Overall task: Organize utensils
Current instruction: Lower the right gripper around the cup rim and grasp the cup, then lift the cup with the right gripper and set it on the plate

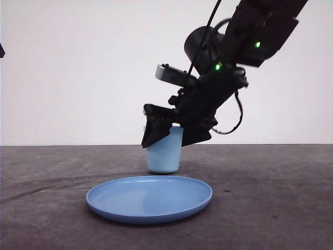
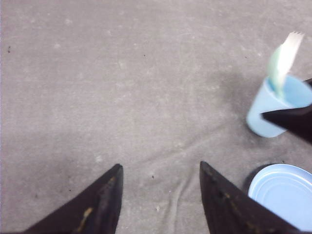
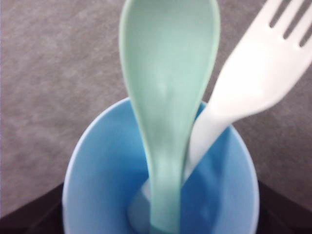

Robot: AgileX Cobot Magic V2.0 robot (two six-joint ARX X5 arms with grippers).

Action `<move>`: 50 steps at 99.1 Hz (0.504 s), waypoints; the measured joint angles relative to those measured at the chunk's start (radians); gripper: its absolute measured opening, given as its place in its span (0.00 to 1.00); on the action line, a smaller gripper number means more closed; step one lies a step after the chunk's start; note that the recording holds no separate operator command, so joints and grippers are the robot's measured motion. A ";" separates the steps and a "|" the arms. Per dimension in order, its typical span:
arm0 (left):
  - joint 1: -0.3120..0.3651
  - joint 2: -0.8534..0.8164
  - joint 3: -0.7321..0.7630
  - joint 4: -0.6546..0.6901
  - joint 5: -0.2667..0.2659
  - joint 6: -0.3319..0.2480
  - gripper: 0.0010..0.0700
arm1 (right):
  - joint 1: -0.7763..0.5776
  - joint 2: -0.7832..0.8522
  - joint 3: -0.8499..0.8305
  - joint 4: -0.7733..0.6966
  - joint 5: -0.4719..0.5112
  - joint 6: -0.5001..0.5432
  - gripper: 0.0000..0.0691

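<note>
Front view: right gripper low over cup, fingers straddling rim, one either side. Jaws spread wide; nothing seen pinched between them. Plate on table just in front of cup, nearer camera, bare. Utensils hidden here behind gripper body.

Left wrist view: left gripper hovering over bare cloth, fingers apart, nothing between them. Cup well off to one side of claw, spoon and fork standing in it, heads up, leaning together. Dark tip of right gripper crossing in front of cup wall. Plate near cup, clear of left claw.

Right wrist view: looking straight down into cup, directly below claw. Spoon and fork both seated handle-down, bowl and tines up, handles touching near bottom. Finger tips dark at frame corners, outside cup wall, no contact w/ utensils seen.

Judgement: placement step looks done, both utensils in cup, right gripper set to lift cup. Next move calls for straight-up lift of cup by right arm, kept steady, so as not to clip utensil heads or tip cup.
</note>
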 joint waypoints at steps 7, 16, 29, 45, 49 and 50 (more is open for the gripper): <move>0.000 0.000 0.000 0.000 0.000 0.000 0.42 | 0.000 -0.056 0.000 -0.037 0.000 0.000 0.67; 0.000 0.000 0.000 0.000 0.000 0.000 0.42 | 0.002 -0.135 0.000 -0.095 0.002 0.000 0.67; 0.000 0.000 0.000 -0.001 0.000 0.000 0.42 | 0.014 -0.237 0.000 -0.187 0.010 0.000 0.67; 0.000 0.000 0.000 -0.001 0.000 0.001 0.42 | 0.053 -0.340 0.000 -0.298 0.067 0.000 0.67; 0.000 0.000 0.000 -0.002 0.000 0.001 0.42 | 0.066 -0.361 -0.002 -0.306 0.082 0.000 0.67; 0.000 0.000 0.000 -0.002 0.000 0.001 0.42 | 0.069 -0.366 -0.003 -0.306 0.085 0.000 0.67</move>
